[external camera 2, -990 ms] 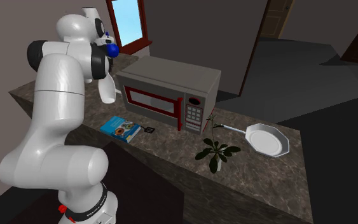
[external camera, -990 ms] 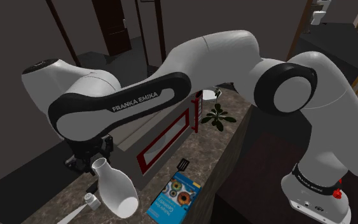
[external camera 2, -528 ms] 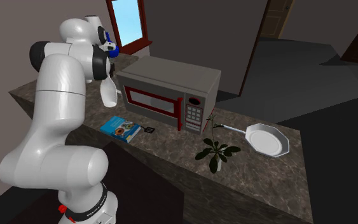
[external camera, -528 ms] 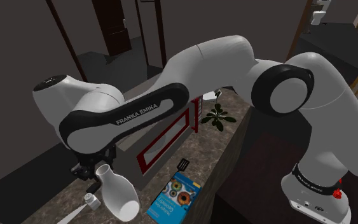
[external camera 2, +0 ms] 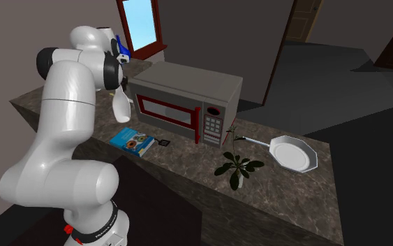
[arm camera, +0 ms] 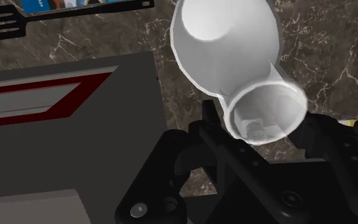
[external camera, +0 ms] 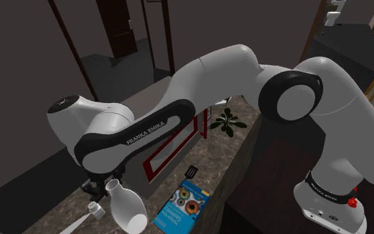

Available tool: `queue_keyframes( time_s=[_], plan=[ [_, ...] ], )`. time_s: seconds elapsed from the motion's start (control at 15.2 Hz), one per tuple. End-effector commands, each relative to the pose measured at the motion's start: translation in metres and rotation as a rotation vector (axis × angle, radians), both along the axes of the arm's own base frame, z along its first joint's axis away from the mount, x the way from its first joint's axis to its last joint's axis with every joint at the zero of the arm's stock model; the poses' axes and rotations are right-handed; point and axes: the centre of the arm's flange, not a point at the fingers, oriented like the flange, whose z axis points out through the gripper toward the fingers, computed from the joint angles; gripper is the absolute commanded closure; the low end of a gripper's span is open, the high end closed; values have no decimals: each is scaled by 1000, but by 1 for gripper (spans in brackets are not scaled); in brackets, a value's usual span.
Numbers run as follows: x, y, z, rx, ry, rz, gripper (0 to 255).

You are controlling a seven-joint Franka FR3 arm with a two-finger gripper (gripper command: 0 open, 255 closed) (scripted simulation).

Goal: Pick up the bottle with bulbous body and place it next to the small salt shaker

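Carry step: gripper [external camera: 110, 189] clamped on the neck of the white bulbous bottle [external camera: 128, 209], held low over the worktop [external camera: 212, 158] near the small salt shaker [external camera: 97, 209]. Next, probably: lower, set beside shaker, release.

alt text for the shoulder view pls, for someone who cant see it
A white robot arm bends low over a dark marbled counter, its black pincer clasping the neck of a tilted white bulbous bottle beside a small salt shaker. Further along sit a red-trimmed microwave, a black spatula, a blue book and a small plant.
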Motion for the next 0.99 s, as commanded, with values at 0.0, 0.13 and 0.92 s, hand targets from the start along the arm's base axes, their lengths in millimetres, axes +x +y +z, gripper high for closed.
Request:
queue_keyframes(
  time_s=[0.0,0.13,0.92],
  plan=[
    [0,0,-9,1,-1,0,255],
    [0,0,-20,1,-1,0,255],
    [0,0,-36,1,-1,0,0]
  ],
)
